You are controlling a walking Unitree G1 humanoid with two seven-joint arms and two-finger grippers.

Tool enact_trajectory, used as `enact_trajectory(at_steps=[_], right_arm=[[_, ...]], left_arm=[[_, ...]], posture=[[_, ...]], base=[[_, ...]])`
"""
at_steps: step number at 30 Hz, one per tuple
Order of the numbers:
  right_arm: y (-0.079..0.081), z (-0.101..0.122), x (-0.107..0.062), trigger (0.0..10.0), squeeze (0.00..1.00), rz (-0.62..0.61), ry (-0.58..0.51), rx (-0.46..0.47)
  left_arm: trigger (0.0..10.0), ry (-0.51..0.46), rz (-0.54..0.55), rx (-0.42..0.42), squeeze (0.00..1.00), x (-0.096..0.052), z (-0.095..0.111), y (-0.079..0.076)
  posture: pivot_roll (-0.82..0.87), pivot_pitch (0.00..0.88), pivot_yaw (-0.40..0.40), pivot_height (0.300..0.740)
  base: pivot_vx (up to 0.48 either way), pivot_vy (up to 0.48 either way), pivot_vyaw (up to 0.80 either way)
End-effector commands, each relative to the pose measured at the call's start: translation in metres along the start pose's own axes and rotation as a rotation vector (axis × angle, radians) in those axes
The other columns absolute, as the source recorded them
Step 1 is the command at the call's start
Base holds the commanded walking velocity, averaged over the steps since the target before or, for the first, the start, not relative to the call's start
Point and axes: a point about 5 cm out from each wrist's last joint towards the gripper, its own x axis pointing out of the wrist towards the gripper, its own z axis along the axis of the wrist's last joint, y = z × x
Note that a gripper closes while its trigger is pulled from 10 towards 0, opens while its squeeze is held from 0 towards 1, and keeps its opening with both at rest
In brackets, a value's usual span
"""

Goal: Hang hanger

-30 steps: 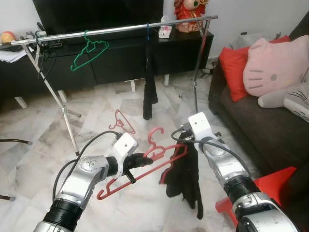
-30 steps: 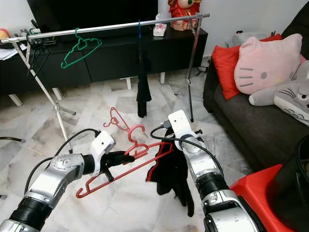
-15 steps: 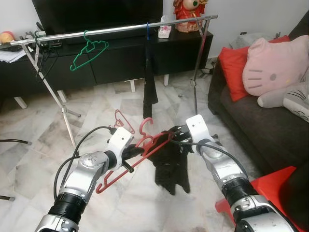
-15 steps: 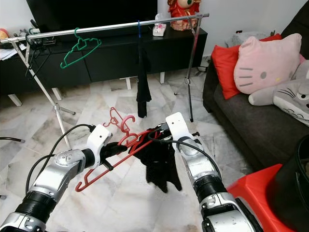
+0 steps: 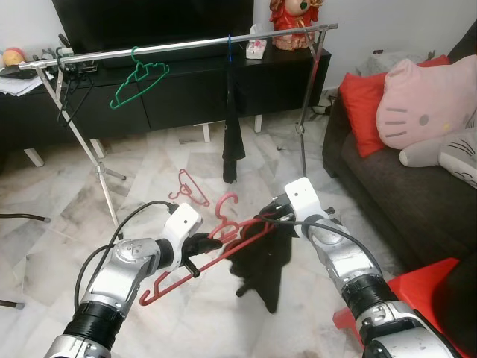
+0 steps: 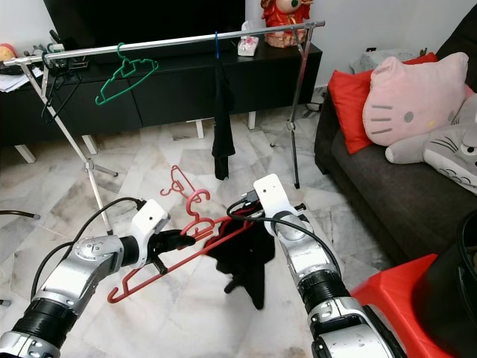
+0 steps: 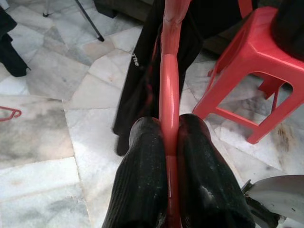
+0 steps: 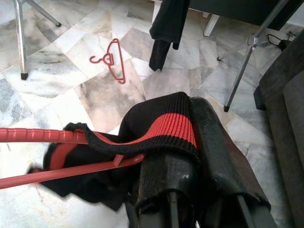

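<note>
The left end effector (image 5: 200, 244) clamped the red hanger (image 5: 216, 250) by its bar, holding it level above the floor while the right end effector (image 5: 277, 216) gripped the black garment's (image 5: 261, 261) red-banded collar, apparently to work it onto the hanger's end before both went up to the distant rail (image 5: 179, 46).

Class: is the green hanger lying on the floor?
No, the green hanger hangs from the rail.

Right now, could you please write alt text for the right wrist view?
The right gripper pinches the black garment by its red-striped band, draped over a red hanger. Another red hanger lies on the marble floor beyond.
</note>
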Motion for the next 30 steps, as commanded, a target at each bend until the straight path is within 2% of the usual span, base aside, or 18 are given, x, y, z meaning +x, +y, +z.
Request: enact_trajectory(at_steps=[1,10,20,24,27,30], right_arm=[[-0.001,0.006,-0.001,10.0,0.00,-0.004,-0.027,0.007],[0.006,0.013,-0.001,10.0,0.00,0.036,-0.041,-0.003],[0.007,0.015,-0.001,10.0,0.00,0.039,-0.044,-0.004],[0.004,0.019,-0.003,10.0,0.00,0.038,-0.052,-0.011],[0.005,0.024,-0.005,10.0,0.00,0.041,-0.064,-0.029],[0.005,0.025,-0.005,10.0,0.00,0.040,-0.066,-0.029]], left_arm=[[10.0,-0.022,-0.015,0.018,0.00,-0.001,0.006,-0.002],[10.0,-0.048,-0.047,0.004,0.00,0.010,0.010,-0.012],[10.0,-0.055,-0.038,0.008,0.00,0.015,0.013,-0.013],[10.0,-0.024,0.055,0.042,0.00,0.023,0.013,-0.008],[10.0,-0.041,0.120,0.023,0.00,0.026,0.017,-0.003],[10.0,-0.057,0.138,0.016,0.00,0.027,0.020,-0.002]], posture=[[-0.07,0.000,0.019,0.740],[-0.08,0.000,0.016,0.740],[-0.08,0.000,0.020,0.740],[-0.08,0.000,0.021,0.740],[-0.08,0.003,0.023,0.740],[-0.09,0.007,0.025,0.740]], base=[[0.000,0.000,0.00],[0.000,0.000,0.00],[0.000,0.000,0.00],[0.000,0.000,0.00],[0.000,0.000,0.00],[0.000,0.000,0.00]])
